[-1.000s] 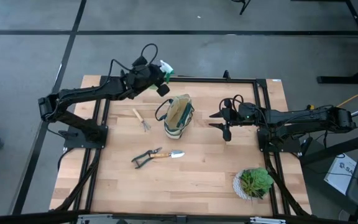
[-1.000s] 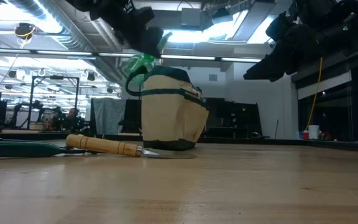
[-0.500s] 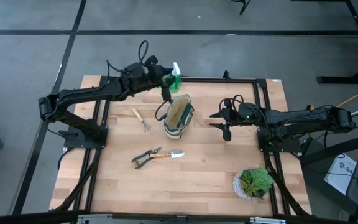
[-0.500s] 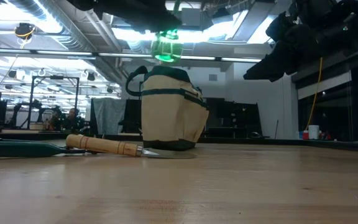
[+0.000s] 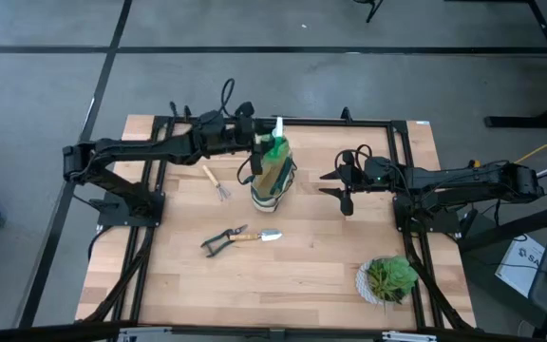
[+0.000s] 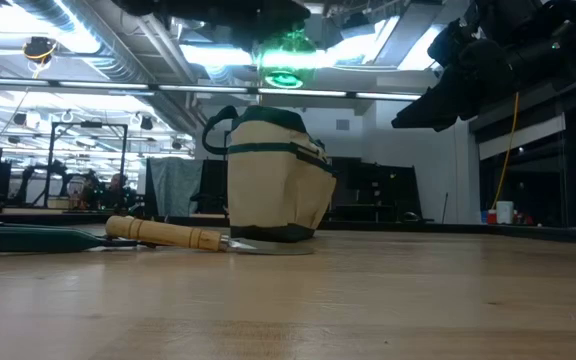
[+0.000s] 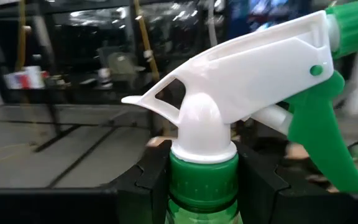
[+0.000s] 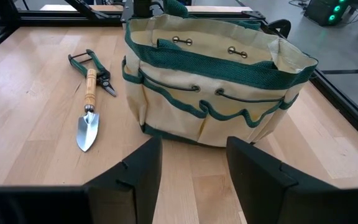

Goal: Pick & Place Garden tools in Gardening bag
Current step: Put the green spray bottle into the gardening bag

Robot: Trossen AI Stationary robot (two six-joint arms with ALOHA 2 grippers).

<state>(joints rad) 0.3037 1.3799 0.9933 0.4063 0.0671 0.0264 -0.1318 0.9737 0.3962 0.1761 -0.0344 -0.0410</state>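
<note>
Now left claw [image 5: 258,142] grips spray bottle [image 5: 275,144] above bag [image 5: 272,180].

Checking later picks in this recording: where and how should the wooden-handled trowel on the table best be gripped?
Probably by the wooden handle of the trowel, from straight above. It lies flat on the table, so the round handle offers two sides to close across. The shears touch its end, so grip mid-handle, clear of them.

Green spray bottle [image 7: 204,186] (white head), cream green-trimmed bag [image 8: 213,84].
</note>
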